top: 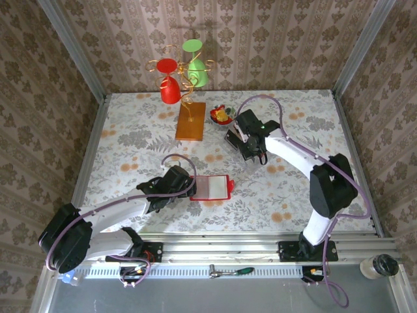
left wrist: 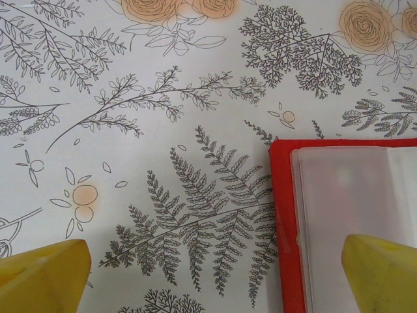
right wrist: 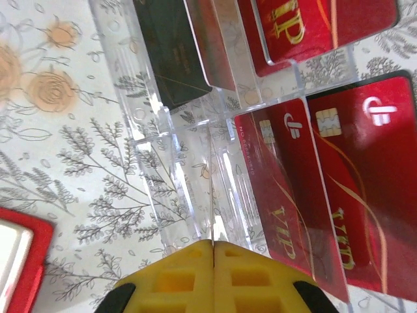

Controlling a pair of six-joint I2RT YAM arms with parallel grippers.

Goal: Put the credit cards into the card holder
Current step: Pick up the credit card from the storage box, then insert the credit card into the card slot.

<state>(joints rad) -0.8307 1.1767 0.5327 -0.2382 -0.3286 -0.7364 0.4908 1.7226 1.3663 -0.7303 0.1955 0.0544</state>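
The card holder (top: pixel 212 187) lies open near the table's middle, red with a pale inside. My left gripper (top: pixel 195 186) is open at its left edge. In the left wrist view one yellow fingertip (left wrist: pixel 384 274) hovers over the pale inside and the holder's red border (left wrist: pixel 287 228) lies between the fingers. My right gripper (top: pixel 251 149) is at the clear tray (top: pixel 238 140). Its yellow fingers (right wrist: pixel 213 244) are pressed together on a thin pale sheet seen edge-on, apparently a credit card. Red VIP credit cards (right wrist: pixel 287 202) (right wrist: pixel 371 176) (right wrist: pixel 319 23) lean in the tray's slots (right wrist: pixel 163 163).
A wire stand with a red and a green cup on an orange base (top: pixel 190 120) stands at the back. A small bowl (top: pixel 221 115) sits beside the tray. The holder's red corner (right wrist: pixel 26 261) shows at the lower left of the right wrist view.
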